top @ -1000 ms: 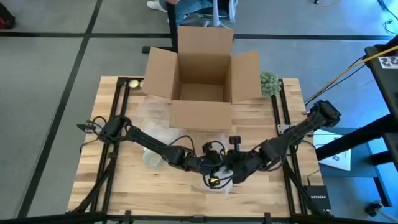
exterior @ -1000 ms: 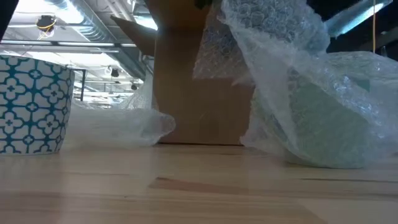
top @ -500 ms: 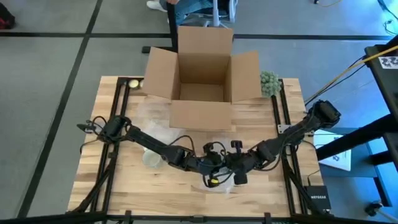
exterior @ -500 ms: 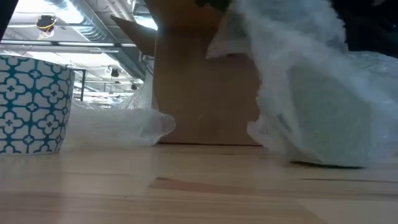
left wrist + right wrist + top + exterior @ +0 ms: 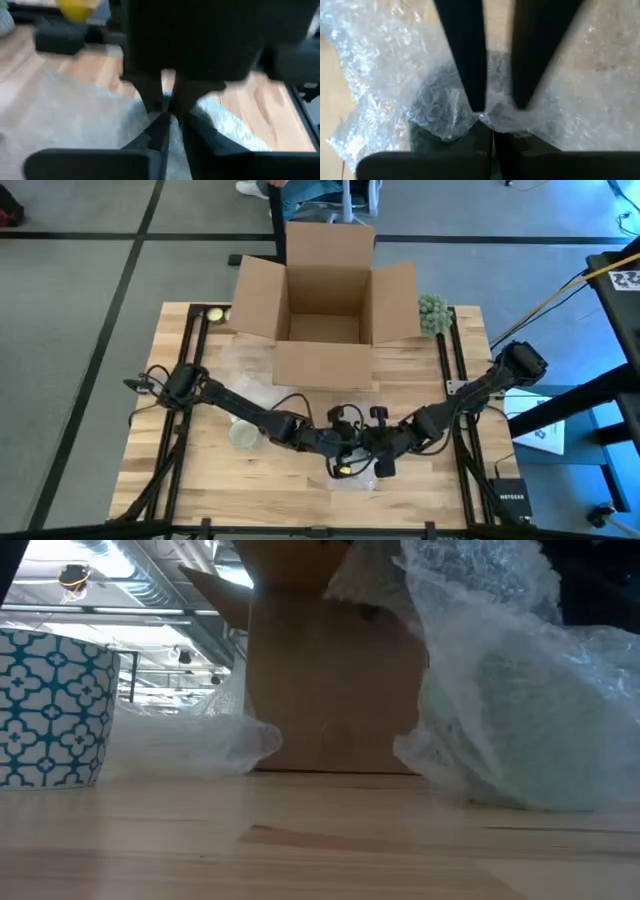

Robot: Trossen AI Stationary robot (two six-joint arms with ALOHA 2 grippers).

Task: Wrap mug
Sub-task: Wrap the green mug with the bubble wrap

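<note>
- Wrapping is looking well under way but not finished, in my judgement: in the low view a pale mug (image 5: pixel 540 730) is sitting at the right of the frame under a loose hood of bubble wrap (image 5: pixel 480 600), whose top is being held up in a peak rather than folded down and closed.
- At the far left of that view a blue-patterned mug (image 5: pixel 50 705) is standing bare on the worktop (image 5: pixel 300 850), with another crumpled sheet of wrap (image 5: pixel 190 745) lying just beside it; whether it is also due for wrapping I cannot tell.
- In the high view the left claw (image 5: pixel 345 448) is reaching in from the left to the lower centre of the frame; its wrist view is showing its fingers (image 5: pixel 160 132) nearly closed and still slightly parted just above the wrap.
- The right claw (image 5: pixel 375 452) is meeting it from the right, just beside it; its wrist view is showing its fingers (image 5: pixel 470 65) drawn close on a bunched gather of wrap, the dark shape of the mug lying directly beneath.
- Both claws are therefore sitting right over the covered mug, only the right one gripping its cover, and not the mug itself.
- Behind them, at upper centre, an open cardboard box (image 5: pixel 325 300) is waiting; tucking the loose edges and securing the bundle seems to be what is left.
</note>
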